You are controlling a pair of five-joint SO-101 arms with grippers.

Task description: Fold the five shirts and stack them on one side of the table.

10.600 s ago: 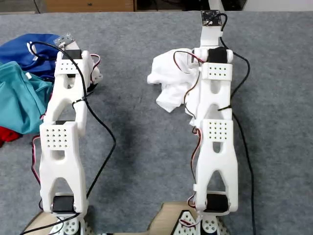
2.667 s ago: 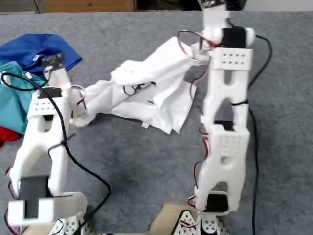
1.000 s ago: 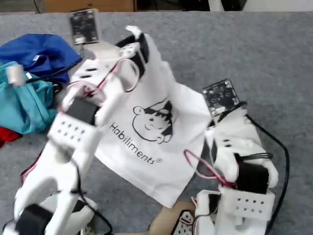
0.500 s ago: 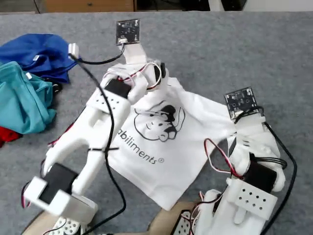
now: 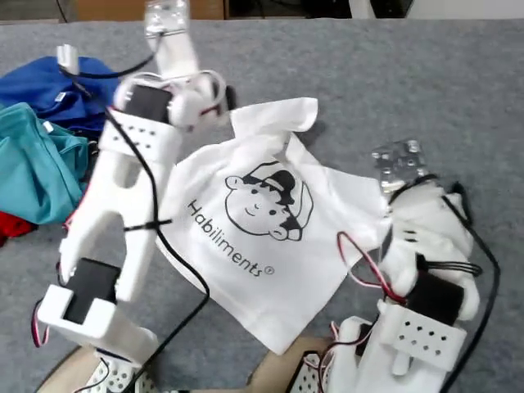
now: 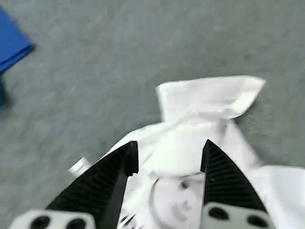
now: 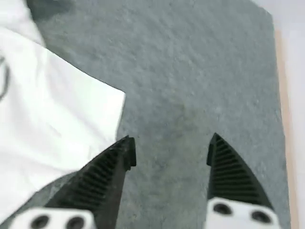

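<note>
The white cartoon-print cotton shirt, released within the last second, now lies spread on the grey felt surface: beneath the parted left fingers, with one corner just beside the right fingers, also apart. By the look of it, folding can begin.

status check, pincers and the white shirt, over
Left pincer open over white shirt. Right pincer open over table beside it. Shirt spread print-up, not folded. Blue shirt, teal shirt piled apart.
</note>
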